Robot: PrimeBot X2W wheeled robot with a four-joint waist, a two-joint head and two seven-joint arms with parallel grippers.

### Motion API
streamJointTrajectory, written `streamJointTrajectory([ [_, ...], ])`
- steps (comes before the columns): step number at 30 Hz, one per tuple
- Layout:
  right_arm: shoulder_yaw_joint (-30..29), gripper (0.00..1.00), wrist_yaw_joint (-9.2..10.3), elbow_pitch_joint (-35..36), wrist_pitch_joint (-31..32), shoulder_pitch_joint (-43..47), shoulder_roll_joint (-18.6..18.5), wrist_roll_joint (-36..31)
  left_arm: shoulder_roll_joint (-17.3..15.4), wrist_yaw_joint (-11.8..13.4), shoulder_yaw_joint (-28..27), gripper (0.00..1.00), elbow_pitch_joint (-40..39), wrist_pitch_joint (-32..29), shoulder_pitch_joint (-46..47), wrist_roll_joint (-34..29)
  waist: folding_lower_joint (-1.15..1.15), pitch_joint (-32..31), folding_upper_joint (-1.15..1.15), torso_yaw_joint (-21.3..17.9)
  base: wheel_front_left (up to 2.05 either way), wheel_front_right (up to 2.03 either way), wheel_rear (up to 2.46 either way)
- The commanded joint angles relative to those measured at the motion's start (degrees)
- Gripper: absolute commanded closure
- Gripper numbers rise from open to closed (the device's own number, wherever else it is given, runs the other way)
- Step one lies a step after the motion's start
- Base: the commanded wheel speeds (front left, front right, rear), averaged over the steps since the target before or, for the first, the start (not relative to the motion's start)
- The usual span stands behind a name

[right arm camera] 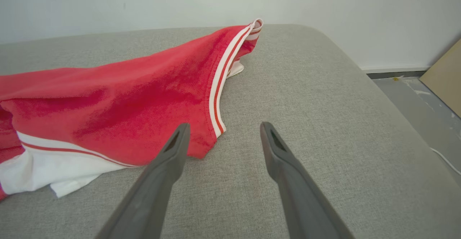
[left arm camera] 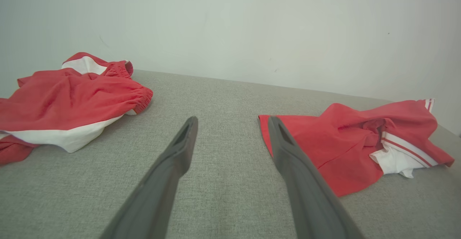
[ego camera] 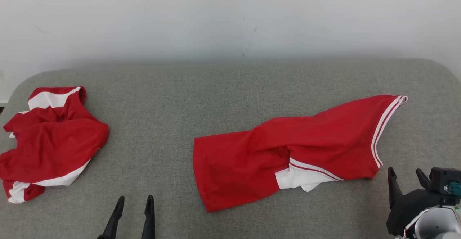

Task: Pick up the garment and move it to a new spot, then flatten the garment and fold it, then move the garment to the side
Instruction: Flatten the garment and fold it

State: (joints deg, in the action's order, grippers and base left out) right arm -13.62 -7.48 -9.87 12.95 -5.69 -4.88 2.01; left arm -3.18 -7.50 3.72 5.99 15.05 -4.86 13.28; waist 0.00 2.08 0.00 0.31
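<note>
L gripper low at near edge, fingers pointing fwd, spread wide, empty. R gripper angled slightly inward, also wide and empty, tips just beside red jersey, which lies crumpled centre-right on grey cushion. Red shorts far left.

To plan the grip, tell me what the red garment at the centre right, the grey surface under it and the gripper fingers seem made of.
The red garment looks a soft matt knit, probably jersey: it drapes in folds, with striped trim. The grey surface looks like woven upholstery cloth, matt: a coarse weave shows. The left gripper's fingers look dark matt plastic, perhaps: smooth, no shine.
</note>
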Motion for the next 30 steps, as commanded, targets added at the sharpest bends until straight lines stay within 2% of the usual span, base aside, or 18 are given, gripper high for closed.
streamJointTrajectory([
  [1, -0.64, 0.0, -0.03, -1.5, 1.48, -1.51, 0.09, -1.21, 0.1, 0.05, 0.12, 0.0, -0.33, 0.19, -0.13, -0.3, 0.0, 0.6, 0.0, 0.19, 0.0, 0.0, 0.0],
  [9, -3.44, 0.0, -0.03, -10.89, 9.2, -9.36, -0.08, -2.07, -0.23, 0.05, 0.81, 0.0, -0.41, 0.19, 1.83, -0.3, 0.0, 3.9, 0.0, 2.12, 0.0, 0.0, 0.0],
  [20, -8.6, 0.0, -0.03, -18.52, 13.27, -14.25, 0.16, -4.61, -0.55, 0.05, 2.32, 0.0, 0.21, 0.19, 3.47, 0.24, 0.0, 6.25, 0.0, 5.72, 0.0, 0.0, 0.0],
  [27, -8.29, 0.0, -0.11, -20.98, 13.97, -14.06, 1.64, -3.61, -0.83, 0.05, 2.45, 0.0, 0.12, 0.19, 3.23, 0.37, 0.0, 6.46, 0.0, 6.86, 0.0, 0.0, 0.0],
  [28, -8.02, 0.16, -0.12, -21.17, 14.04, -14.09, 1.79, -3.47, -0.92, 0.05, 2.4, 0.0, 0.08, 0.19, 3.19, 0.4, 0.0, 6.45, 0.0, 6.9, 0.0, 0.0, 0.0],
  [30, -7.38, 1.0, -0.12, -21.0, 13.39, -13.97, 2.02, -3.37, -0.98, 0.05, 2.41, 0.0, 0.12, 0.19, 3.17, 0.41, 0.0, 6.31, 0.0, 7.0, 0.0, 0.0, 0.0],
])
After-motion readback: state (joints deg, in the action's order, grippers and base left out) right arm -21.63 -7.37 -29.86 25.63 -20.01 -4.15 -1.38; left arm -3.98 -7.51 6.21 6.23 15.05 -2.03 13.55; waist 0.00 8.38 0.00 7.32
